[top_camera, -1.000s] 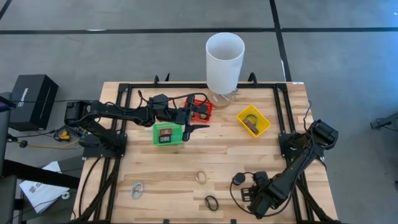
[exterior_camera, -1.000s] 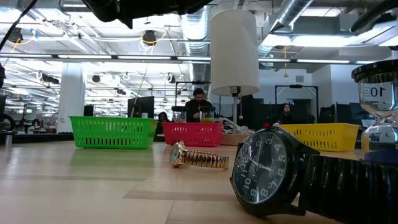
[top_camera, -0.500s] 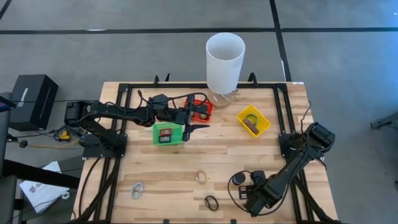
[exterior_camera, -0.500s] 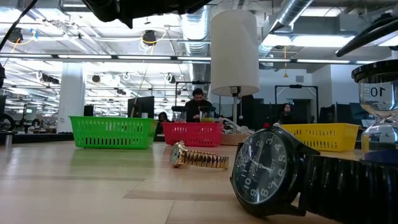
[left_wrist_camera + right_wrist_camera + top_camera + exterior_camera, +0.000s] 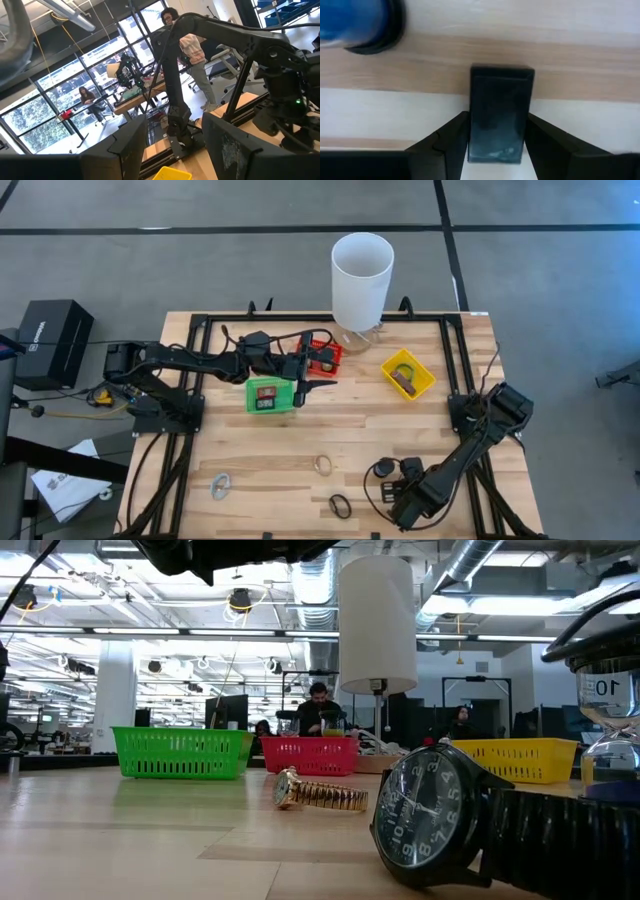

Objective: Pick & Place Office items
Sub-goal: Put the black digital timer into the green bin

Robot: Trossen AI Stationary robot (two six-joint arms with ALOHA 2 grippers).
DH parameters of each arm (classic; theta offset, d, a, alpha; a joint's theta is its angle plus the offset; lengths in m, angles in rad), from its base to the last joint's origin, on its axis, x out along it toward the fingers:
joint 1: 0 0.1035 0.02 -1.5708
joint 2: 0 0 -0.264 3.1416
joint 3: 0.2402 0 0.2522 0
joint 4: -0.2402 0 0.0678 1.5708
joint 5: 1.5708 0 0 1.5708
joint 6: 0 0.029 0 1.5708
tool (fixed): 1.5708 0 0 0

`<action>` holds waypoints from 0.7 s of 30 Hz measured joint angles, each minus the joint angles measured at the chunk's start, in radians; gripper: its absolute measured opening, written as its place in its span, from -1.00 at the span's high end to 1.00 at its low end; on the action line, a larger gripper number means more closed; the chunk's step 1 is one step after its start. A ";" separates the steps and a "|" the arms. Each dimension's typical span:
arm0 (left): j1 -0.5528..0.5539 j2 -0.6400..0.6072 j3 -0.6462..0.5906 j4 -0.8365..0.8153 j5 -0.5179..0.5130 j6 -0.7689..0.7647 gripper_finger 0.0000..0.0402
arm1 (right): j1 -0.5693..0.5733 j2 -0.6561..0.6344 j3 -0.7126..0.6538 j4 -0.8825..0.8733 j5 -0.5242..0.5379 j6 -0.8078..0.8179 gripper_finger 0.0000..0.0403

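Observation:
In the right wrist view my right gripper points down at the table, its two fingers closed on the sides of a small black rectangular piece. In the high view this gripper is near the table's near edge, right of a black band loop. My left gripper hovers open and empty between the green basket and the red basket. Its fingers are spread in the left wrist view. A gold watch, a black watch and a silvery clip lie flat on the wood. My right gripper pinches the black rectangular piece between its two fingers, one on each long side, toward the end nearer the wrist. The fingers come from above, pointing down. The piece lies flat and looks to be on the table; whether it is lifted cannot be told.
A tall white cylinder stands at the far edge. The yellow basket holds a dark item. An hourglass with a black base stands close to my right gripper. Black frame rails run along the table's sides. People sit in the room behind.
My right arm has shifted a little toward the table's left along the near edge, its forearm sinking lower. In the low view a dark curved part of it has come further into the upper right corner. The left arm and the objects have kept still.

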 joint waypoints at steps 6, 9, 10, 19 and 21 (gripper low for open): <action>0.000 0.000 0.000 0.008 0.000 0.000 0.07 | -0.002 0.010 0.002 0.005 -0.021 -0.017 0.12; 0.000 0.000 0.000 0.008 0.000 0.000 0.07 | -0.001 0.020 0.002 0.004 -0.019 -0.025 0.12; 0.000 0.000 0.000 0.008 0.000 0.000 0.07 | -0.002 0.020 0.002 0.003 -0.020 -0.034 0.12; 0.000 0.000 0.000 0.009 0.000 0.000 0.07 | -0.002 -0.009 -0.003 -0.003 -0.023 -0.163 0.27; 0.000 0.000 0.000 0.009 0.000 0.000 0.07 | 0.000 -0.022 -0.004 -0.010 -0.028 -0.191 0.23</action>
